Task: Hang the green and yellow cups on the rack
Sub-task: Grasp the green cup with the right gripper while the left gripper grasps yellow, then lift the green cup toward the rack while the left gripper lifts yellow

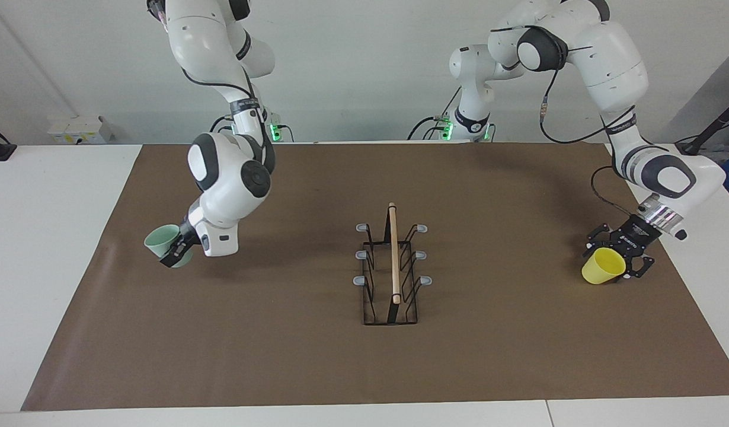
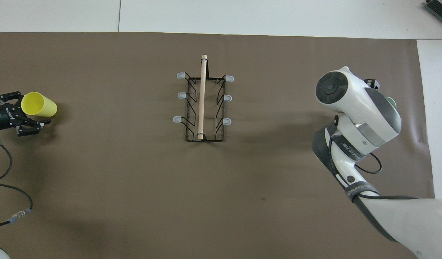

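A white table (image 1: 44,267) is standing in front of a plain pale wall, and a large sheet of brown paper (image 1: 507,344) is covering most of its top. In the middle of the facing frame the rack (image 1: 406,270) is standing upright on the paper. Its wooden rod (image 1: 393,255) is running along the top, and its grey-tipped prongs (image 1: 362,228) are sticking out three to a side. All six are bare.

At the centre-left of the facing frame, toward the right arm's end of the table, the right arm is bending down from the upper left corner. The right gripper (image 1: 176,252) is holding the green cup (image 1: 161,239) around its body. The cup is hanging tipped on its side over the paper, well apart from the rack, with its mouth facing the left edge of that frame. In the overhead frame the arm's wrist is hiding nearly all of the cup.

At the centre-right of the facing frame, toward the left arm's end, the left gripper (image 1: 618,259) is hanging low over the paper, its fingers (image 2: 30,126) spreading wide. The yellow cup (image 1: 601,268) is lying tilted between them, its wide mouth toward the gripper's palm and its base pointing toward the rack. I cannot tell whether the fingers are touching the cup, or whether it is resting on the paper.
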